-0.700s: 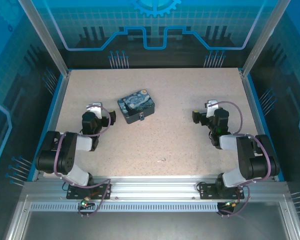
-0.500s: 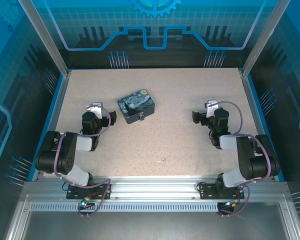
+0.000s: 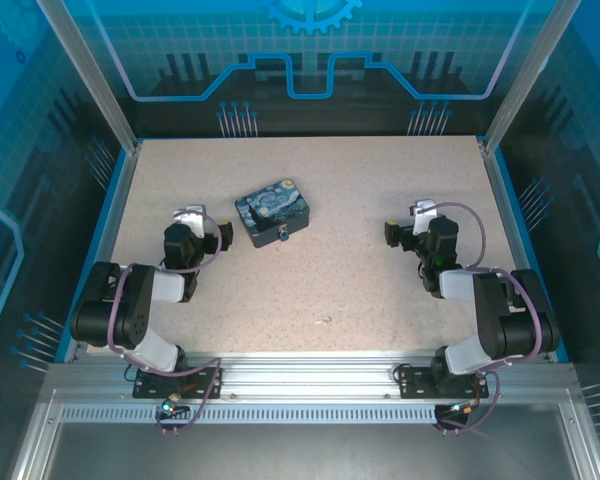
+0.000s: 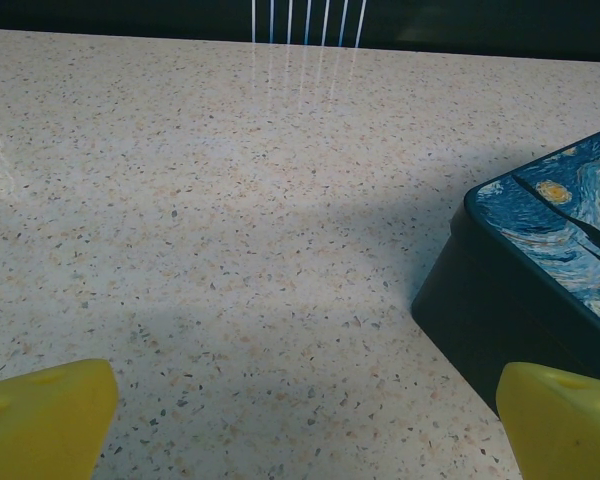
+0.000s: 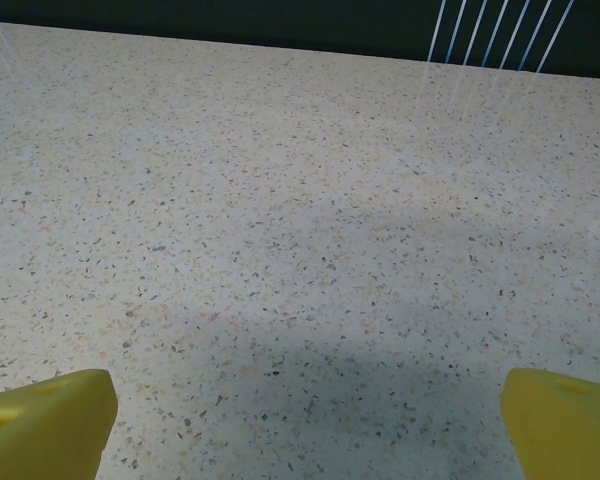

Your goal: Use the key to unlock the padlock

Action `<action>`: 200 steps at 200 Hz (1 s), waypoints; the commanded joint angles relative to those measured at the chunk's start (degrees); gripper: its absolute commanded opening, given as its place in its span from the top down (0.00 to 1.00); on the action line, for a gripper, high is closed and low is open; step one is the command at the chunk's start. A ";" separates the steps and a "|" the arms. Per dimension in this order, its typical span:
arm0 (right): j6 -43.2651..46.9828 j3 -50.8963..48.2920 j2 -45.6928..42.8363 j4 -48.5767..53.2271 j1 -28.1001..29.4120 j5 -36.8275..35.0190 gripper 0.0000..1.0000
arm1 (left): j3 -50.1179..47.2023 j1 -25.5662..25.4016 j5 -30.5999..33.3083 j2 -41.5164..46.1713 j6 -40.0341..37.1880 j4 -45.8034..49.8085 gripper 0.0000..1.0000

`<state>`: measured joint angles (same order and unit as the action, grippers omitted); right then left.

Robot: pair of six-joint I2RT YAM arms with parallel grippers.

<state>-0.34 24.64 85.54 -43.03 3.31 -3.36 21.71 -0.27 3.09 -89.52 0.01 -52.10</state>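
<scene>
On the speckled beige stone-look counter (image 3: 380, 180), a rectangular blue tin box painted with a swirling starry night (image 3: 272, 208) lies left of centre. The tiny dark bluish padlock (image 3: 283, 237) sits against the tin's near side; its shackle is too small to make out. The tiny pale silvery metal key (image 3: 326, 320) lies flat on the bare counter, well apart from the tin, towards the near edge and between the two arms. The left tool (image 4: 300, 430) stands wide open with nothing between its yellow fingertips (image 4: 40, 420), and the tin's dark corner lies just beside the right-hand tip. The right tool (image 5: 305, 425) is likewise spread wide and empty, low over bare counter, well apart from tin, padlock and key.
</scene>
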 commanded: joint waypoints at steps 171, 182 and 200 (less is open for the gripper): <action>-36.08 17.91 -19.45 78.01 40.63 0.54 0.08 | -0.89 -18.96 -10.71 40.07 27.42 28.80 0.01; -38.71 17.31 -18.26 79.93 42.89 1.23 0.10 | -1.96 -19.91 -10.05 40.97 28.50 28.52 0.01; -42.39 16.00 -16.26 79.68 44.65 4.46 0.15 | -2.58 -20.29 -9.80 41.64 29.04 28.89 0.01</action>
<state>-34.22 42.28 67.42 31.59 46.06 -1.83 20.62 -19.88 -6.79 -49.10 25.61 -24.16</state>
